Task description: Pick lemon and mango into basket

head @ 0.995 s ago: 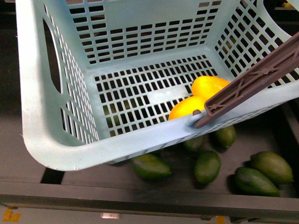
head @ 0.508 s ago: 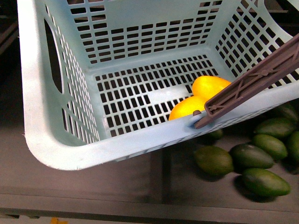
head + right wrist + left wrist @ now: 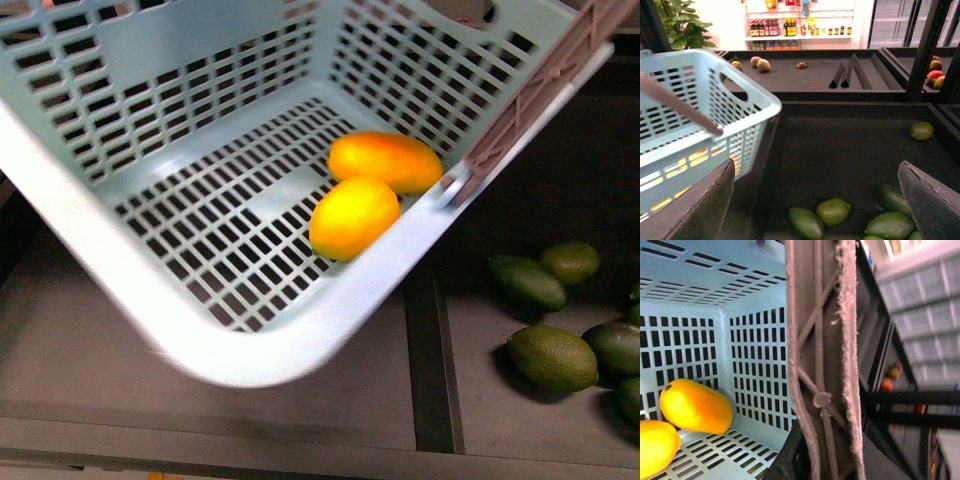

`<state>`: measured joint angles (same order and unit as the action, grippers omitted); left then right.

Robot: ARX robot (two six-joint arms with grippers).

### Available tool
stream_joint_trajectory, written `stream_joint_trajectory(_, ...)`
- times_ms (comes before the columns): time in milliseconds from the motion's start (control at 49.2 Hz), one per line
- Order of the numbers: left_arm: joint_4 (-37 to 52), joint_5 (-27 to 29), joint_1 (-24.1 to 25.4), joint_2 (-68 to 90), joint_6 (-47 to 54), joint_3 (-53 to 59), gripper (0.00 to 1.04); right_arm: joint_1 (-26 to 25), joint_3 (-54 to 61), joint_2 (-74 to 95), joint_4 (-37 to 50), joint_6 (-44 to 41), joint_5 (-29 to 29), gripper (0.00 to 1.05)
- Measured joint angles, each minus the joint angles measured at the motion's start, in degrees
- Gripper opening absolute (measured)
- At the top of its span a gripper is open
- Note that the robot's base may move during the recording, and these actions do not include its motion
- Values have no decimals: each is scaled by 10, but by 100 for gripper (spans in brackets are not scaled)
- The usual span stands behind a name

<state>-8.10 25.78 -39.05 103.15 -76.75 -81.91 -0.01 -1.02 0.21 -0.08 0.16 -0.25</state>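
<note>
The basket [image 3: 150, 300] is swinging round and tilting compared with a moment ago, its handle [image 3: 530, 95] now up at the right. The lemon [image 3: 354, 217] and mango [image 3: 386, 161] are lying touching on its floor, more exposed than before. The right pincer [image 3: 815, 200] is hanging spread apart over green fruits [image 3: 552, 357]; the left pincer's state I cannot tell.
</note>
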Motion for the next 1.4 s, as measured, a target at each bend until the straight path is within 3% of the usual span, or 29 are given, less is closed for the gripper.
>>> stream_joint_trajectory(81,12,47,22,28,-85,-10,5,0,0,0,0,0,1,96)
stream_joint_trajectory(345,43,4,110,219,-193,-151,5,0,0,0,0,0,2,96)
stream_joint_trajectory(569,23,19,130,290,-233,-195,5,0,0,0,0,0,2,96)
stream_joint_trajectory(934,9,23,133,285,-247,-148,5,0,0,0,0,0,2,96)
stream_joint_trajectory(1056,-3,28,132,262,-253,-130,33,0,0,0,0,0,2,96)
stream_joint_trajectory(1259,-64,64,133,185,-258,-82,65,0,0,0,0,0,2,96)
stream_joint_trajectory(1401,-106,89,134,90,-277,-14,93,0,0,0,0,0,2,96)
